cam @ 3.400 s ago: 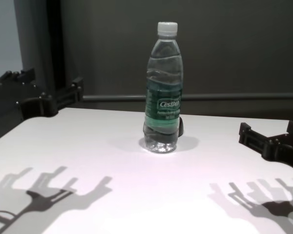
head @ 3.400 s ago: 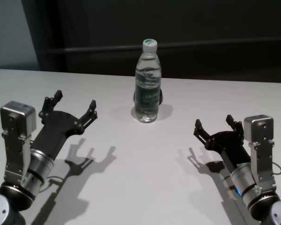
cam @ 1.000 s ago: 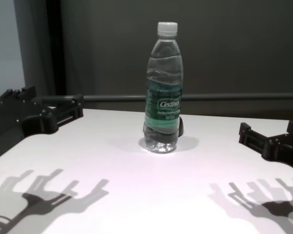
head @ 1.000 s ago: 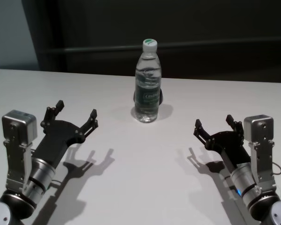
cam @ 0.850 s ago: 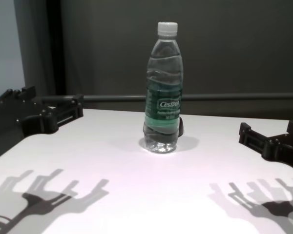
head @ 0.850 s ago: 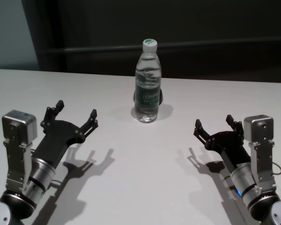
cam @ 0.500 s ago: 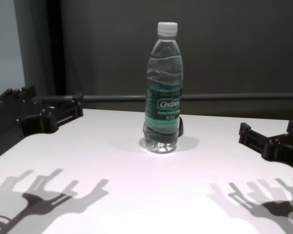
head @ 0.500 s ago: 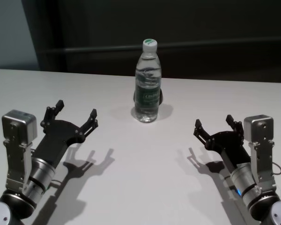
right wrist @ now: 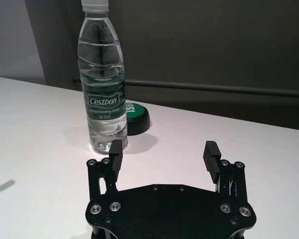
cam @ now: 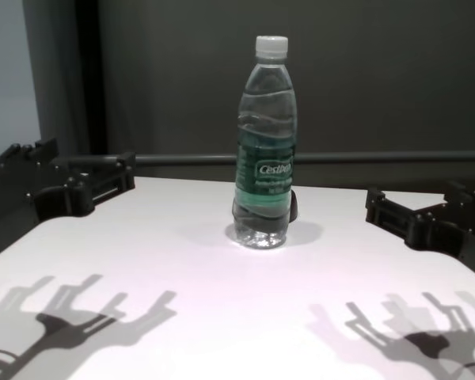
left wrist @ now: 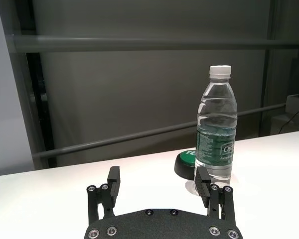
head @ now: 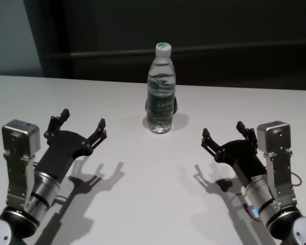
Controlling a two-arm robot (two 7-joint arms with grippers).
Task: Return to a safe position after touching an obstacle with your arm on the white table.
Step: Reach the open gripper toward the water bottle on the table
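White table (right wrist: 35, 129), green-topped puck (right wrist: 136, 118) behind bottle (right wrist: 102, 89)

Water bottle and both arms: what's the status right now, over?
Left end effector open, empty, hovering above white table. Right end effector open, empty, clear of bottle. Water bottle upright, untouched. Small black-and-green disc behind its base.

One tall clear plastic water bottle (head: 160, 89) with white cap and green label stands at centre frame. One small round black-and-green object (right wrist: 137, 116) sits at its base. Two black pincers: left pincer (head: 82, 123), right pincer (head: 223, 133). One white tabletop (head: 153, 189).
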